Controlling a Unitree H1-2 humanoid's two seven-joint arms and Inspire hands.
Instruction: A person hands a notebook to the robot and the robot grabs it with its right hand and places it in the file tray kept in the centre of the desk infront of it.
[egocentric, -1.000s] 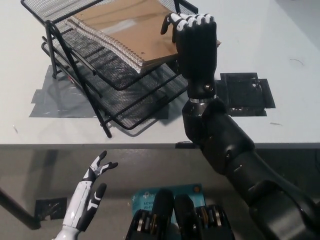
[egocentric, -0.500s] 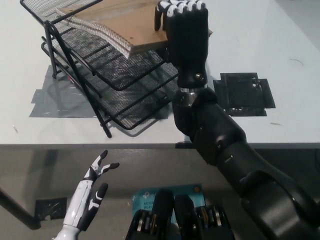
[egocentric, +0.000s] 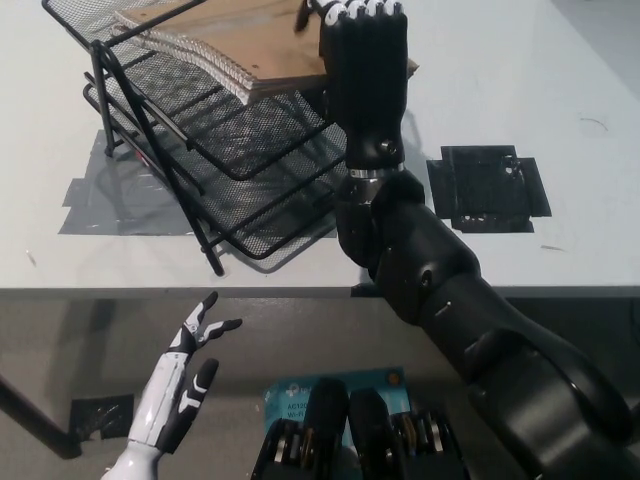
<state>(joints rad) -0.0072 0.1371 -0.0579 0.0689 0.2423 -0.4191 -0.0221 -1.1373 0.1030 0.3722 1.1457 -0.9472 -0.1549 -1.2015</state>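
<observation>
A brown-covered spiral notebook (egocentric: 235, 40) lies tilted in the top tier of the black mesh file tray (egocentric: 262, 232) at the upper left of the white desk. Its spiral edge faces the front left. My black right hand (egocentric: 362, 60) reaches up from the bottom right and is shut on the notebook's right edge, its light-tipped fingers curled over the cover. The notebook's far part runs out of the picture's top. My white left hand (egocentric: 185, 380) rests open below the desk's front edge at the lower left.
Grey tape (egocentric: 105, 205) lies under the tray's left side. A black taped patch (egocentric: 487, 185) sits on the desk right of my arm. The desk's front edge (egocentric: 120, 291) crosses the picture; a blue label (egocentric: 335, 388) shows on the floor below.
My right hand has moved up and left, pushing the notebook farther back into the top tier. The left hand has hardly moved.
</observation>
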